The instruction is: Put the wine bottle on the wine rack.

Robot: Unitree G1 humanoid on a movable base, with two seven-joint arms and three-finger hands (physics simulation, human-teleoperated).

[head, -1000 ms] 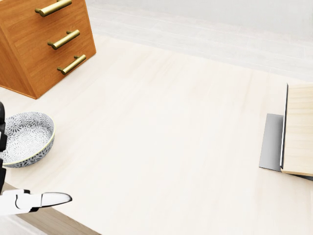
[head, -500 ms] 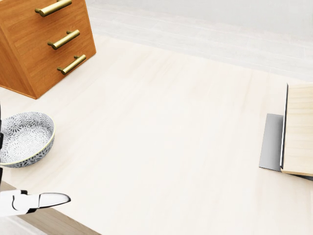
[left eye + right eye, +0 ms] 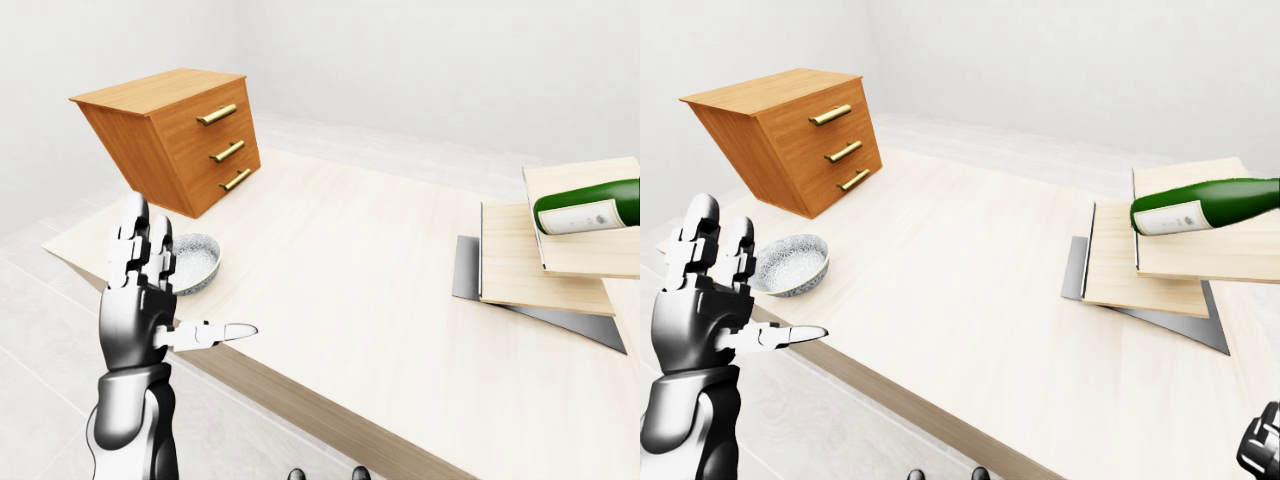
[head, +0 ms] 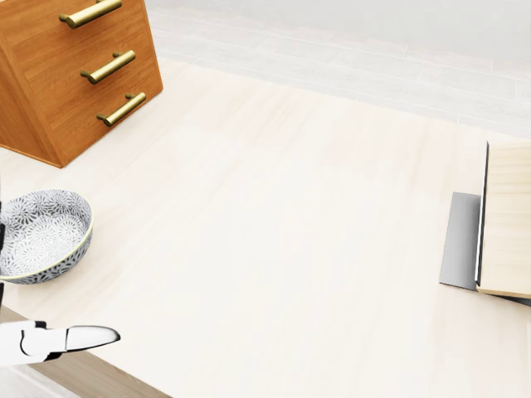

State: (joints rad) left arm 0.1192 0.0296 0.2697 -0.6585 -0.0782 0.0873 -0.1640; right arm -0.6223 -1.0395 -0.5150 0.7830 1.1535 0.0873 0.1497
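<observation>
The left hand stands raised at the left of the left-eye view, just off the worktop's near edge, its fingers spread and pointing up and its thumb jutting toward the right; it holds nothing. The right hand shows only as a dark sliver at the bottom right corner of the right-eye view, and whether it is spread or closed I cannot tell.

The wine bottle lies on its side at the right of that view, green with a white label, resting on the upper of two stacked pale wooden boards; its neck runs out of the picture at the right edge. A grey metal plate shows beneath the boards.

On the pale worktop, a patterned bowl sits near the left hand, and a wooden drawer chest with three brass handles stands above it, well apart from the bottle.
</observation>
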